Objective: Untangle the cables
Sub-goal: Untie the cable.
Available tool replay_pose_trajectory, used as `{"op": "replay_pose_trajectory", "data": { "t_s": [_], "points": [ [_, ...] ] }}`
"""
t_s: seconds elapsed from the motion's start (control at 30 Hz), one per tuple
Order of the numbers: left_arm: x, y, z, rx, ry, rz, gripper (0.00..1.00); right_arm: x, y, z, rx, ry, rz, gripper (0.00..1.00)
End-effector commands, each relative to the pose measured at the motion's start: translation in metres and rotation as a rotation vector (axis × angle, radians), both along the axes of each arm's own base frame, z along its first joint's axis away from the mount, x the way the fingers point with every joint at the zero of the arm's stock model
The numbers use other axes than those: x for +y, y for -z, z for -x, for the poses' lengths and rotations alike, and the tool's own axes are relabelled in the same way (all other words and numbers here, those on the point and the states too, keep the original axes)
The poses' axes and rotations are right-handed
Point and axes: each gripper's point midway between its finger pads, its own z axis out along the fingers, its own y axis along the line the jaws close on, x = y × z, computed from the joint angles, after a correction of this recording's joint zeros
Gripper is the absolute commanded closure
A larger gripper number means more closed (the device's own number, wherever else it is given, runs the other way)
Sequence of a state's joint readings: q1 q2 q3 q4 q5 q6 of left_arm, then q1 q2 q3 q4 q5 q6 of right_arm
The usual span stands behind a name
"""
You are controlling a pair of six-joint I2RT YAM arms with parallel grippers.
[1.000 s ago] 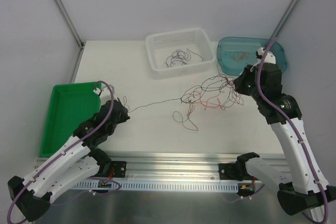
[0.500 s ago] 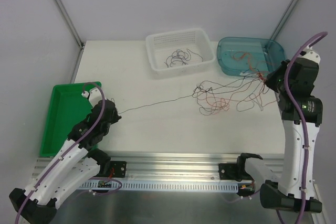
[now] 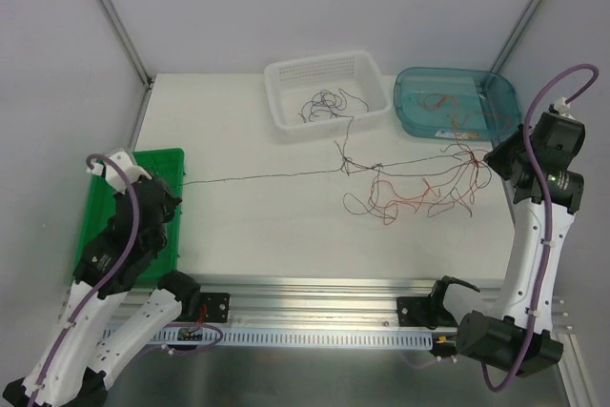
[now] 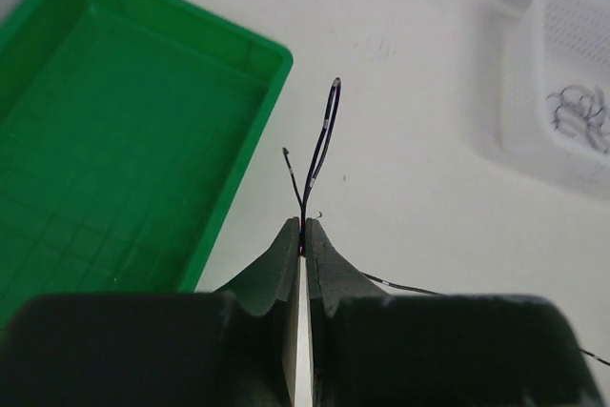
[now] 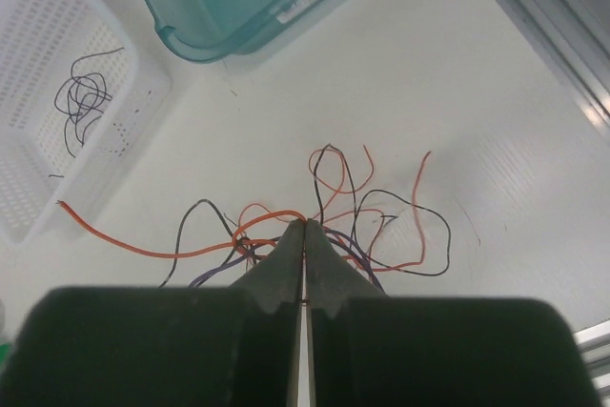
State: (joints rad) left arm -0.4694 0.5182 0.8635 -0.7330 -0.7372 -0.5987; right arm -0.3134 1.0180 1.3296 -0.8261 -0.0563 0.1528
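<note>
Both pinch the cables [image 3: 410, 183] — tangle beside right pincer [image 5: 304, 226], taut strand reaching left pincer [image 4: 301, 228].

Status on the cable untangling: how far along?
Done: some black strands lie in the white basket, orange strands in the blue tub. In hand: left tool shut on one black cable, stretched straight to the tangle, which the right tool pinches. Left: red, orange and black loops there are snarled.

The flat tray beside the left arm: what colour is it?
The tray is bright green, clearest in the left wrist view.
</note>
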Motion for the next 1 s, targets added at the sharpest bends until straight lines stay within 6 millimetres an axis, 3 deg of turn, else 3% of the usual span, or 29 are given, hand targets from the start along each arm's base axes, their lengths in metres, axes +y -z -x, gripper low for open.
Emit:
{"op": "replay_pose_trajectory", "data": {
  "t_s": [0.0, 0.07, 0.27, 0.33, 0.43, 0.47, 0.57, 0.6, 0.63, 0.67, 0.7, 0.77, 0.87, 0.97],
  "points": [
    [0.037, -0.057, 0.017, -0.094, -0.108, -0.121, 1.0, 0.005, 0.01, -0.008, -0.013, -0.009, -0.073, 0.99],
    [0.046, -0.071, 0.019, -0.107, -0.146, -0.155, 1.0, 0.004, 0.019, -0.01, 0.001, -0.006, -0.081, 0.99],
    [0.081, -0.117, 0.042, -0.146, -0.285, -0.278, 1.0, 0.003, 0.077, 0.002, 0.164, -0.004, -0.084, 0.99],
    [0.087, -0.13, 0.047, -0.165, -0.313, -0.293, 1.0, 0.008, 0.093, 0.003, 0.179, -0.006, -0.094, 0.99],
    [0.084, -0.136, 0.041, -0.132, -0.283, -0.359, 1.0, 0.012, 0.109, 0.002, 0.233, -0.027, -0.056, 0.99],
    [0.076, -0.135, 0.032, -0.121, -0.229, -0.362, 1.0, 0.015, 0.12, 0.002, 0.27, -0.045, -0.052, 0.99],
    [0.024, -0.115, 0.005, -0.121, 0.059, -0.264, 1.0, 0.044, 0.145, 0.002, 0.349, -0.159, -0.039, 0.99],
    [-0.004, -0.102, -0.002, -0.105, 0.203, -0.217, 1.0, 0.062, 0.149, 0.001, 0.354, -0.229, -0.024, 0.98],
    [-0.019, -0.095, -0.005, -0.093, 0.272, -0.187, 1.0, 0.072, 0.155, 0.002, 0.368, -0.267, -0.021, 0.91],
    [-0.033, -0.087, -0.007, -0.084, 0.326, -0.137, 1.0, 0.08, 0.158, 0.002, 0.374, -0.298, -0.024, 0.75],
    [-0.047, -0.075, -0.01, -0.063, 0.389, -0.109, 1.0, 0.103, 0.164, 0.004, 0.378, -0.384, -0.014, 0.67],
    [-0.076, -0.056, -0.01, -0.019, 0.523, -0.048, 1.0, 0.131, 0.162, 0.008, 0.363, -0.487, 0.014, 0.5],
    [-0.097, -0.043, -0.006, 0.003, 0.621, 0.01, 1.0, 0.163, 0.146, 0.008, 0.285, -0.626, 0.051, 0.4],
    [-0.105, -0.03, 0.001, 0.019, 0.667, 0.041, 1.0, 0.22, 0.128, 0.017, 0.19, -0.837, 0.06, 0.35]
  ]
}}
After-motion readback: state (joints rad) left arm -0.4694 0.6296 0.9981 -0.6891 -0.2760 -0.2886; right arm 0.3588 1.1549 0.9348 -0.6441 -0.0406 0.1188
